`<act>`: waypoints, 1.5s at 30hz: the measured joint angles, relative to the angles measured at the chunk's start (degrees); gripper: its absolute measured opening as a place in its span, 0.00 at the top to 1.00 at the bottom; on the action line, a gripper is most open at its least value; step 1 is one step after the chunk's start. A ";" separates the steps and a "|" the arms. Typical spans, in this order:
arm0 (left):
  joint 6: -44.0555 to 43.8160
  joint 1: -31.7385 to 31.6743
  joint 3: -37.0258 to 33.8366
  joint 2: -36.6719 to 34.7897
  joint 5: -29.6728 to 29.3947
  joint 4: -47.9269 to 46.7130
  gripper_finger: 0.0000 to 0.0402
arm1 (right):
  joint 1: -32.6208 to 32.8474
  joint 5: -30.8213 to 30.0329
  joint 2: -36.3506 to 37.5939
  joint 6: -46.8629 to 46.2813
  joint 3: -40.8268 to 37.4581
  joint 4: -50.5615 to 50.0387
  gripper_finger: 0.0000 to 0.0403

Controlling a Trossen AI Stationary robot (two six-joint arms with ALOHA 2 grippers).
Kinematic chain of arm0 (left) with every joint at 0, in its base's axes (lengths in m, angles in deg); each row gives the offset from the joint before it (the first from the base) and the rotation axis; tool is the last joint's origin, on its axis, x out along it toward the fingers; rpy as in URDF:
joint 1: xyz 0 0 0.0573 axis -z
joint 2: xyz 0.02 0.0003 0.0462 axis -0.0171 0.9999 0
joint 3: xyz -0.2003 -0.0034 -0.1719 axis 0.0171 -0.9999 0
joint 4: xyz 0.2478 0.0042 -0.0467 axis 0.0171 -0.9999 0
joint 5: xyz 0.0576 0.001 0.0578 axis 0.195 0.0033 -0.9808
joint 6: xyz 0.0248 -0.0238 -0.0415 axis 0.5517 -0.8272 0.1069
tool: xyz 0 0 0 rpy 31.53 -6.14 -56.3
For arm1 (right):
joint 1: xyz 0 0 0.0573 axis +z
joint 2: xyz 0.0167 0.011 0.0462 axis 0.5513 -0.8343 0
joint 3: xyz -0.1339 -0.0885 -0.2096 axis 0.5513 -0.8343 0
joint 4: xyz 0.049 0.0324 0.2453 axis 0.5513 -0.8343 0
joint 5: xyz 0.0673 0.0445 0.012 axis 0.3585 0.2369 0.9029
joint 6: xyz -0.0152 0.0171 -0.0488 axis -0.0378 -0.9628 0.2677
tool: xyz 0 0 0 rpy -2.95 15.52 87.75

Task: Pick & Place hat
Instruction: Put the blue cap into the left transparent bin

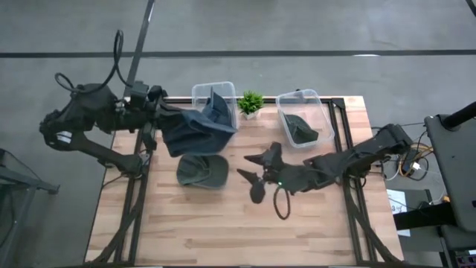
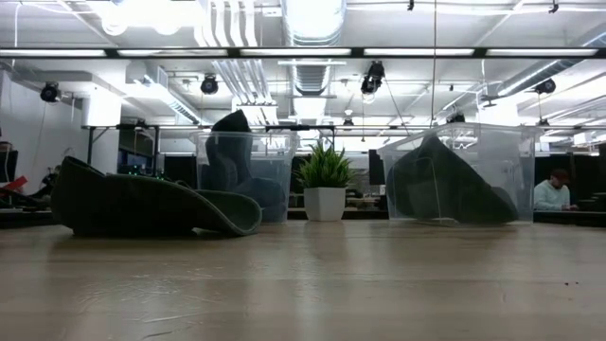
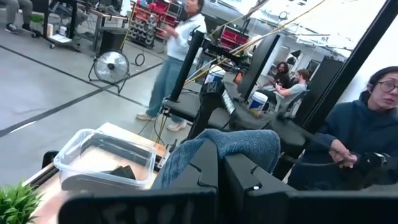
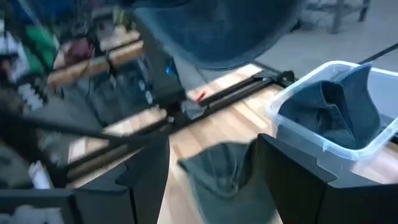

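Observation:
My left gripper is shut on a blue denim hat at the far left of the table, beside the left clear bin. That bin holds another denim hat. A grey-green hat lies with its brim flat on the table. My right gripper is open at mid-table, right of the grey-green hat, touching nothing. In the right wrist view its fingers stand on either side of that hat, short of it. The right clear bin holds a dark hat. My left gripper pinches a fold of the blue denim hat between its two shut fingers. The cloth bulges out past the fingertips. In the high view the hat hangs from the gripper toward the table's right, over the bin's edge and the table.
A small potted plant stands between the two bins at the far edge. The near half of the table is bare wood. People stand and sit in the room beyond the table.

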 joint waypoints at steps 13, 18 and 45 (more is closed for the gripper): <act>-0.42 -0.02 -0.02 0.48 0.00 0.19 1.00 | -8.39 7.91 -2.87 0.97 -30.04 72.59 0.44; -0.46 -0.02 -0.02 0.73 0.00 0.11 1.00 | -11.33 13.33 -5.26 -3.64 -31.00 75.43 0.43; -0.83 0.00 -0.13 1.02 -0.38 -0.02 1.00 | -13.51 24.62 -21.17 -2.82 -8.46 75.59 0.55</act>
